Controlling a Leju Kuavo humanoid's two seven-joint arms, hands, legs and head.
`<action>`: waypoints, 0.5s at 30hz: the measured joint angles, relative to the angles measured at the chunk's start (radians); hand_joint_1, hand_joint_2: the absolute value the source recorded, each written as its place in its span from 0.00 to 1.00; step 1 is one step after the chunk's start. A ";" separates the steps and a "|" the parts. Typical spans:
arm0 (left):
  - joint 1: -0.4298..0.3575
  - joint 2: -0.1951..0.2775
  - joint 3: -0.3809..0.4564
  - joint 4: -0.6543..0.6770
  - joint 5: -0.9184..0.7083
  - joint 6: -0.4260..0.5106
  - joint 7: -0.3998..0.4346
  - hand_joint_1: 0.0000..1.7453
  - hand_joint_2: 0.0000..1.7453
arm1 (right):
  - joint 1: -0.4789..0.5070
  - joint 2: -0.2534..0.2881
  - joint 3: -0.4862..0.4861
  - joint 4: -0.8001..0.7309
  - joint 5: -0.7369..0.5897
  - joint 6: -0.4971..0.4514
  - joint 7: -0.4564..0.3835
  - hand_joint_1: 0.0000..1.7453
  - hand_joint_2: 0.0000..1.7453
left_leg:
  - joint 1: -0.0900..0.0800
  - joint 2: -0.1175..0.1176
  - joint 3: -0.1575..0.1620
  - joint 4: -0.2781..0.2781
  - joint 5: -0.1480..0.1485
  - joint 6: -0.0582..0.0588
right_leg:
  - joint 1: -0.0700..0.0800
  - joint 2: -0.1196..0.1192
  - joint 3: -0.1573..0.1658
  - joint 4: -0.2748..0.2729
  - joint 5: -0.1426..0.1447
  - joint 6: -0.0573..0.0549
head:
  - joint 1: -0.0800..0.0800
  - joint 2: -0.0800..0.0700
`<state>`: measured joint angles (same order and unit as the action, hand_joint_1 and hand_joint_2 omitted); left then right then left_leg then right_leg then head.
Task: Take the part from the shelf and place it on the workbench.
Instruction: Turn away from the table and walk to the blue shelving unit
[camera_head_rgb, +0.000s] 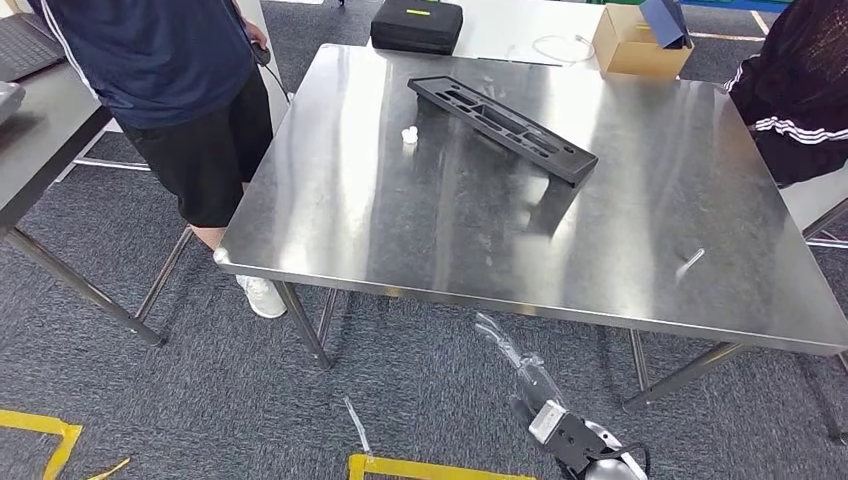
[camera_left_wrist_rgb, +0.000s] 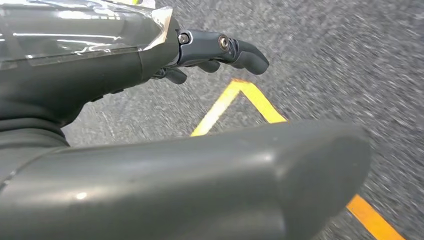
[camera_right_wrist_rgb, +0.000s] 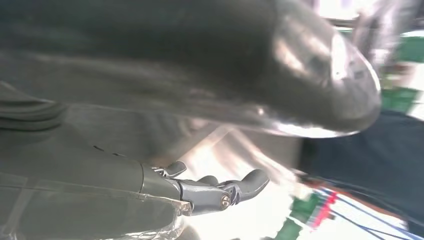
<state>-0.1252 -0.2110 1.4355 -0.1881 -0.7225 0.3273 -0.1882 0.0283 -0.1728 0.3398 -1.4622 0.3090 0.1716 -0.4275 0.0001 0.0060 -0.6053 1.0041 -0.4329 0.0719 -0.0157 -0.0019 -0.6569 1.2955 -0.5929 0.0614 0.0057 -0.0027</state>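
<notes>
A: Where does the part lie?

B: In the upper centre of the head view, flat on the steel workbench, slantwise from upper left to lower right; a long black moulded piece with recessed pockets.

A: How would it handle?

B: My guess is light, stiff plastic, not fragile, perhaps slick on bare steel; being long, it would likely tip if taken by one end, so I would grip it across the middle, fingers over one long edge and thumb on the other.

A: The hands?

B: The right hand shows at the bottom right of the head view, low, in front of the bench; in its wrist view the fingers are spread and grasp nothing. The left hand hangs over grey carpet with yellow tape; its fingers are loosely extended, empty as well.

A: Counts?

B: One black part; one small white piece just left of it; one black case and one cardboard box on the far table; two people, one at upper left, one at the right edge.
</notes>
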 joint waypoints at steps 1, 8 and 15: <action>0.000 0.000 0.000 0.000 0.000 0.000 0.000 0.00 0.00 | 0.004 -0.002 -0.002 0.017 0.009 -0.004 0.007 0.00 0.00 | 0.000 0.001 -0.016 0.001 0.012 -0.002 | 0.000 0.000 0.029 -0.021 0.022 0.011 | 0.000 0.000; 0.002 -0.002 0.000 0.001 0.000 0.000 0.002 0.00 0.00 | -0.010 -0.003 -0.017 0.258 0.087 -0.021 0.026 0.00 0.00 | -0.005 0.002 -0.062 0.001 0.079 -0.033 | 0.008 -0.001 0.243 -0.347 0.042 -0.008 | -0.004 0.000; 0.005 -0.001 0.000 0.001 0.000 0.000 0.002 0.00 0.00 | -0.045 0.014 -0.017 0.452 0.150 -0.057 0.057 0.00 0.00 | 0.011 -0.005 -0.109 0.292 -0.121 -0.063 | 0.002 -0.010 0.162 -0.338 0.114 -0.044 | -0.009 0.000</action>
<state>-0.1207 -0.2119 1.4355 -0.1873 -0.7225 0.3277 -0.1862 -0.0170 -0.1592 0.3224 -1.0101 0.4587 0.1142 -0.3702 0.0109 0.0008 -0.7141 1.2960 -0.5543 0.0087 -0.0134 -0.0120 -0.4949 0.9573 -0.4789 0.0178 -0.0031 -0.0027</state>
